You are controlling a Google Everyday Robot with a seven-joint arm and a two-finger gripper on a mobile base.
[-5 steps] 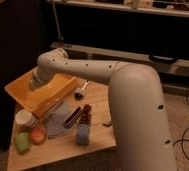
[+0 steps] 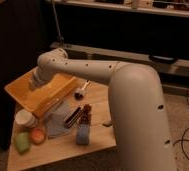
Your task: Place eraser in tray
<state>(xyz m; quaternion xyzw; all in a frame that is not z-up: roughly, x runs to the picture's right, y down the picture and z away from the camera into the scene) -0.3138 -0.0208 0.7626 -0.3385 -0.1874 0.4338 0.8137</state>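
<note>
Pincer [image 2: 37, 82]: at the arm's end, low over the yellow tray [image 2: 21, 96]; whether clenched or released cannot be told. Eraser [image 2: 72, 117]: dark bar lying on the desk [image 2: 100, 106], outside the tray, near a blue block [image 2: 82, 134].

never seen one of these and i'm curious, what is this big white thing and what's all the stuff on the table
The big white shape is a robot arm, seen from above by one camera. Its gripper, the grabbing end, sits at the far tip over the yellow tray. On the wooden table lie a dark eraser, a blue block, a reddish-brown lump and a white cup. The eraser is outside the tray, so the gripper seems not to hold it.
</note>
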